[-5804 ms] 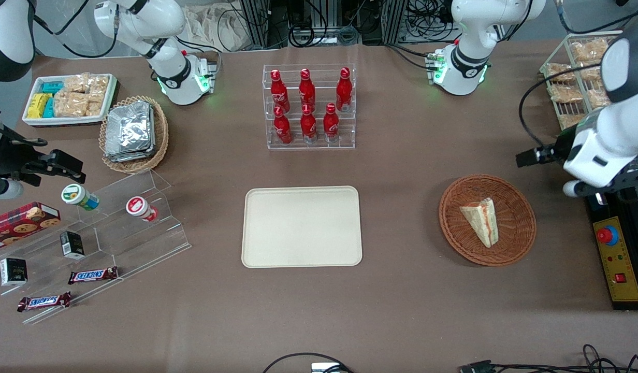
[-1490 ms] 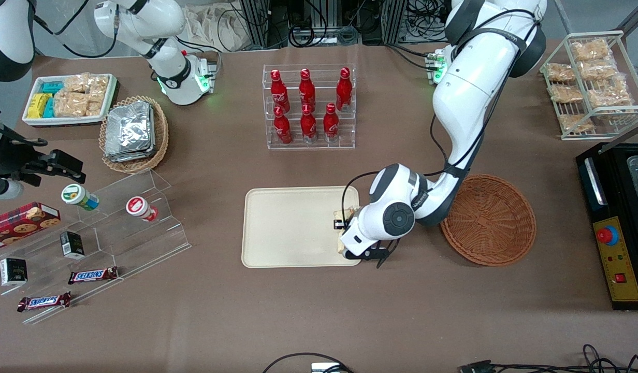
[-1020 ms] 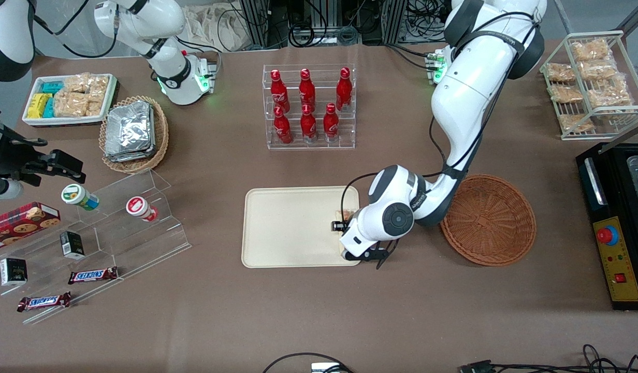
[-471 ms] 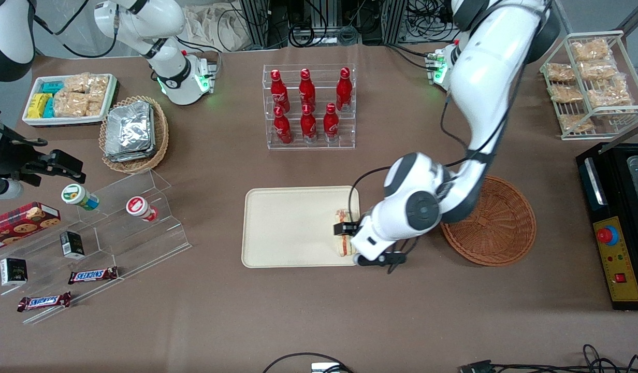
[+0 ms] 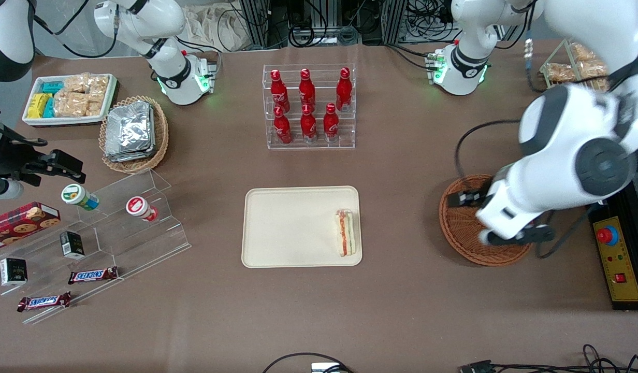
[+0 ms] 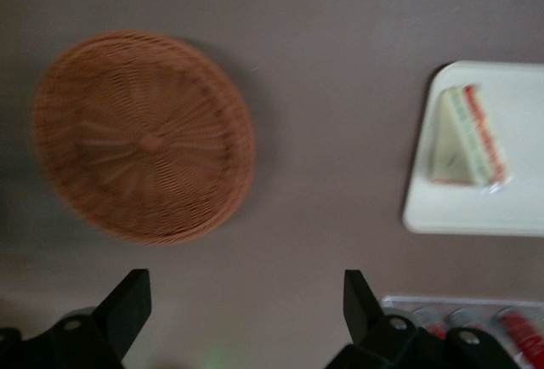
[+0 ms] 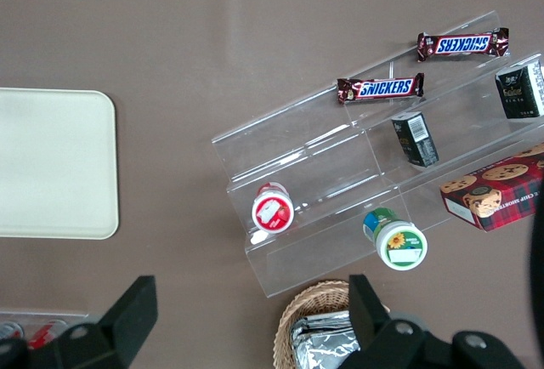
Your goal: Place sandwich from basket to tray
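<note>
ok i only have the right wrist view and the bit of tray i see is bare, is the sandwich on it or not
observer: yes, the sandwich lies on the tray, at the end toward the working arm, just inside the rim.
operator: anything left in the basket
observer: no, the left wrist view shows the basket with nothing in it.
operator: and where's the gripper
observer: the gripper hangs above the basket, its fingers open with nothing between them.
</note>
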Motion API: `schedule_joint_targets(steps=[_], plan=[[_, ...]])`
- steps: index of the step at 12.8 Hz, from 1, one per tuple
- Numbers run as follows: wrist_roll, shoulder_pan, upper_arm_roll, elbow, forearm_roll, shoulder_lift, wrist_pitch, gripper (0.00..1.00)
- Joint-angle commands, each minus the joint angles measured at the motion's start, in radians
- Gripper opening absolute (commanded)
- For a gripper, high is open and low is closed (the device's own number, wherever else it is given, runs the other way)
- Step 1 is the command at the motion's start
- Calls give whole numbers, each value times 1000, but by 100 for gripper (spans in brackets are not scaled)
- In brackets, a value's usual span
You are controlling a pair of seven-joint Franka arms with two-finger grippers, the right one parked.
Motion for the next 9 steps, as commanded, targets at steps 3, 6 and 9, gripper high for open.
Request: schedule_joint_targets(steps=[3,6,9], plan=[[173,164,-10,-94,15,-192,-158,100],[178,169,-7,-260,32,-291,-94,100],[179,167,11,-487,31,-428,50,100]])
